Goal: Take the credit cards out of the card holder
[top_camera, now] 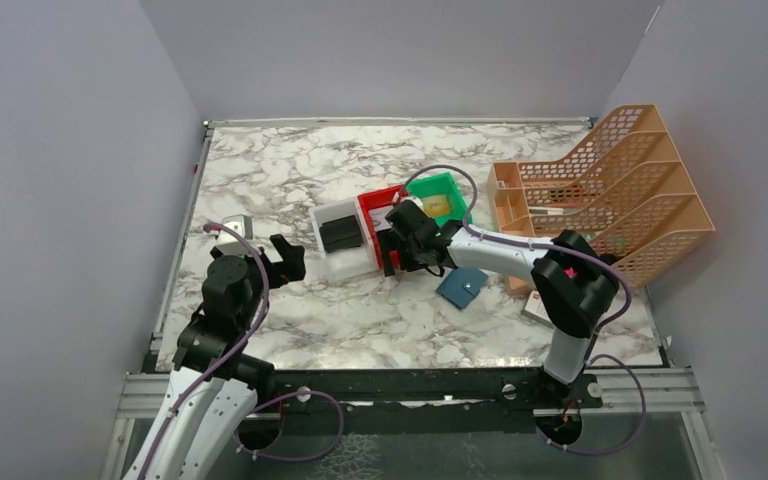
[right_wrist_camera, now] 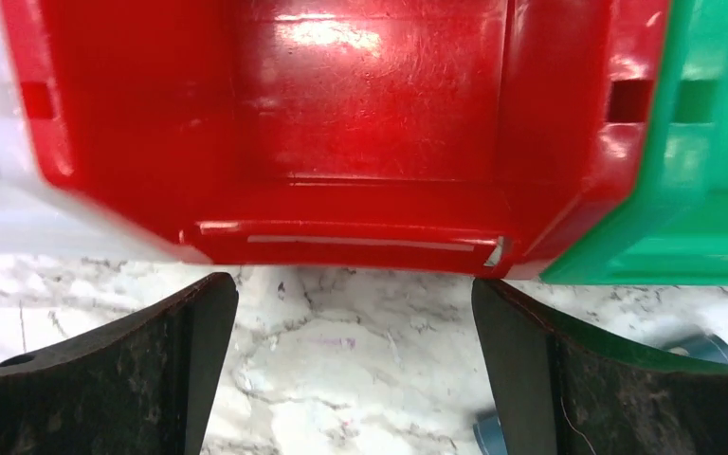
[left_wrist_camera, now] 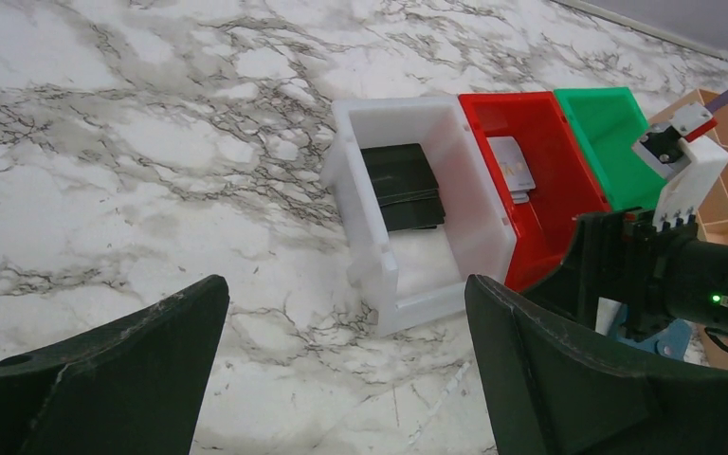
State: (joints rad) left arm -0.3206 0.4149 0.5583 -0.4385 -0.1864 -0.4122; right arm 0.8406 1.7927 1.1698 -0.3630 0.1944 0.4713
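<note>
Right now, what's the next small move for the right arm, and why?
Probably draw the right pincer back toward the card holder. The pincer hangs open and empty over the front lip of the red bin, while the card holder lies on the marble on the near side of that arm's forearm.

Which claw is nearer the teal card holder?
Right. The right claw hangs beside the card holder, at the red bin; the left claw sits far off, past the white bin.
</note>
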